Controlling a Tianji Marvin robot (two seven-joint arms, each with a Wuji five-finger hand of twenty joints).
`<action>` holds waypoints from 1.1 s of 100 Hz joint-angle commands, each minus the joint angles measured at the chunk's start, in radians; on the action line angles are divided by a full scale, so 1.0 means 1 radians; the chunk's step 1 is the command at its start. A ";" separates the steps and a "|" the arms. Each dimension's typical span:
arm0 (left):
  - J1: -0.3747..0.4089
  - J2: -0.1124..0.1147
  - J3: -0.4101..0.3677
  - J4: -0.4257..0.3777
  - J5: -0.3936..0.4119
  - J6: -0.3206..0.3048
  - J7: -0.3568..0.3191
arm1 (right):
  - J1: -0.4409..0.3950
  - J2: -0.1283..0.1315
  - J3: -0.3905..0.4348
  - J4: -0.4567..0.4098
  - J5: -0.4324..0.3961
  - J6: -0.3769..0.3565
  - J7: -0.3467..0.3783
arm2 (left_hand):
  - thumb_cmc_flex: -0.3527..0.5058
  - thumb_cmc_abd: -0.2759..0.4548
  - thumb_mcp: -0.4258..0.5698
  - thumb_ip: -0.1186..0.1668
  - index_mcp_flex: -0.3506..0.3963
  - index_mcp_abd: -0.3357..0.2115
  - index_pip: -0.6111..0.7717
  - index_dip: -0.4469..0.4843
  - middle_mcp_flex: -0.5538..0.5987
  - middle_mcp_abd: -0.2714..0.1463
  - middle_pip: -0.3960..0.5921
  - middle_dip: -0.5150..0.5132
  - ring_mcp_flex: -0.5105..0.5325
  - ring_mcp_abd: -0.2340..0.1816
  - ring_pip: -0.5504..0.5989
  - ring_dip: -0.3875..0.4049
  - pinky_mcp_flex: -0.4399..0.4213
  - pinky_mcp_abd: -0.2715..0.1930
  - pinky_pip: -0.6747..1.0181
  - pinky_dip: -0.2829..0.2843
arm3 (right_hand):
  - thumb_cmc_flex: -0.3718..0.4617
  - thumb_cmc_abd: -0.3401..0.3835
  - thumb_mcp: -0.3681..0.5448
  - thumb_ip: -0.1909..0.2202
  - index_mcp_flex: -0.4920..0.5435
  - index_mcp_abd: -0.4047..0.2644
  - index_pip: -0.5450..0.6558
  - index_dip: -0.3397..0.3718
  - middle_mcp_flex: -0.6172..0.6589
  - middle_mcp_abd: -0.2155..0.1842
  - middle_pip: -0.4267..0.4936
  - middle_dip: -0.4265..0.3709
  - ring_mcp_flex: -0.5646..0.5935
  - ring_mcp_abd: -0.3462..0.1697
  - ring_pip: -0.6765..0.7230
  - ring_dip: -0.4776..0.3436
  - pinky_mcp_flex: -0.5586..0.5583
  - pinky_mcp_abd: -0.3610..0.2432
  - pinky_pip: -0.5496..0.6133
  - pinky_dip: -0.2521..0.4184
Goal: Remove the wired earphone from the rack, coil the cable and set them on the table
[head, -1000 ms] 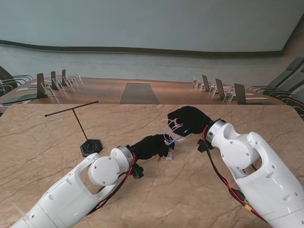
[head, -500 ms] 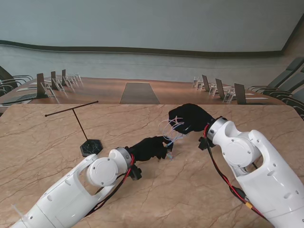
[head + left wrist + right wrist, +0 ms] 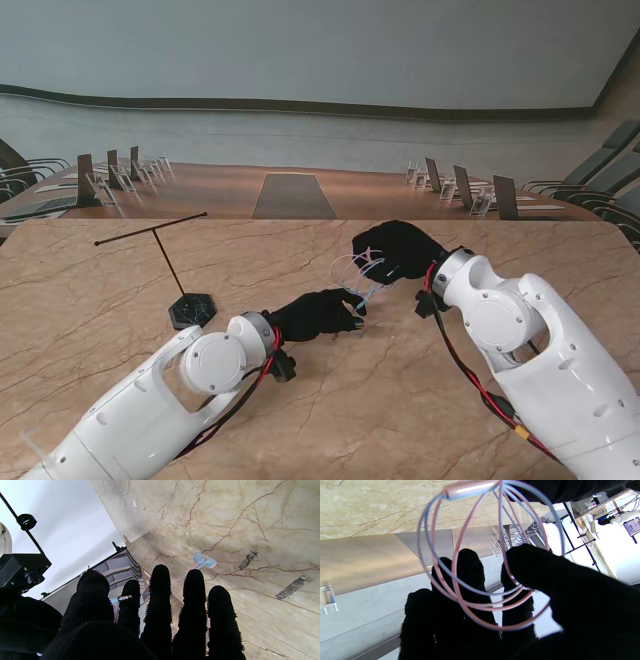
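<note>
Right wrist view: thin pink-and-blue cable (image 3: pixel 480 580) looped in several turns round right hand (image 3: pixel 495 610), thumb pinching the coil. Left hand (image 3: pixel 155 615) pinching the plug (image 3: pixel 124 597), earbuds (image 3: pixel 204 561) dangling above surface (image 3: pixel 250 517). Featherlight, limp, springy; best gripped across bundled loops.

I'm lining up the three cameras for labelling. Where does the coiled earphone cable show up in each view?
Stand view: the coiled earphone cable hangs as pale loops between the two black hands, against the right hand.
Left wrist view: only a short strand shows between the fingers, leading to the blue earbuds dangling above the table.
Right wrist view: pink and blue loops fill the centre, around the fingers.
Shared landmark: the marble table.
</note>
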 commanded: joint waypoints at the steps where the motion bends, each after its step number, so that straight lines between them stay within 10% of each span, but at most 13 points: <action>1: 0.003 -0.009 0.003 0.000 -0.009 -0.005 0.004 | -0.001 -0.003 -0.006 0.000 -0.003 0.003 0.004 | -0.028 0.016 0.001 0.028 -0.019 0.003 -0.035 -0.012 -0.022 0.001 -0.015 -0.025 -0.022 -0.015 -0.006 -0.003 -0.016 -0.023 -0.004 -0.002 | 0.055 0.024 0.142 0.093 0.088 -0.106 0.131 0.012 0.001 0.117 0.013 -0.010 0.039 0.091 0.065 0.007 -0.003 -0.068 -0.007 -0.002; 25: -0.003 -0.017 0.009 0.002 -0.035 -0.002 0.013 | 0.004 -0.003 -0.019 0.007 0.000 0.012 0.006 | 0.060 0.041 -0.008 0.007 0.020 -0.008 -0.010 0.014 0.019 0.007 -0.010 -0.032 0.002 -0.009 0.008 0.001 -0.001 -0.016 0.007 0.007 | 0.057 0.020 0.144 0.091 0.090 -0.105 0.131 0.010 0.004 0.119 0.011 -0.011 0.041 0.094 0.065 0.003 -0.001 -0.066 -0.007 -0.003; 50: -0.012 -0.027 0.021 0.010 -0.039 -0.003 0.039 | 0.009 -0.004 -0.027 0.010 0.005 0.013 0.007 | 0.351 0.098 -0.028 0.008 0.041 -0.056 0.192 0.082 0.099 -0.017 0.071 0.009 0.064 -0.004 0.054 0.005 0.051 0.000 0.056 0.009 | 0.056 0.018 0.148 0.091 0.091 -0.101 0.131 0.008 0.007 0.119 0.010 -0.011 0.045 0.094 0.067 0.001 0.003 -0.063 -0.006 -0.004; 85: -0.012 -0.026 0.016 0.016 -0.030 -0.015 0.041 | 0.006 -0.002 -0.017 0.004 -0.001 0.010 0.010 | 0.358 0.083 -0.013 0.011 0.085 -0.186 0.262 0.402 0.153 -0.048 0.156 0.117 0.086 -0.003 0.080 0.010 0.068 0.006 0.086 0.006 | 0.055 0.018 0.149 0.089 0.090 -0.104 0.131 0.006 0.005 0.118 0.009 -0.010 0.042 0.094 0.067 -0.002 0.000 -0.064 -0.007 -0.006; 110: -0.004 -0.018 0.000 0.016 -0.031 -0.006 0.022 | 0.003 -0.001 -0.004 0.000 -0.009 0.004 0.013 | 0.358 0.047 0.054 0.024 0.153 -0.172 0.263 0.374 0.208 -0.015 0.062 0.074 0.135 0.008 0.052 -0.019 0.109 0.032 0.085 -0.001 | 0.053 0.020 0.149 0.090 0.090 -0.106 0.132 0.007 0.004 0.116 0.009 -0.010 0.040 0.093 0.067 -0.002 -0.004 -0.066 -0.008 -0.006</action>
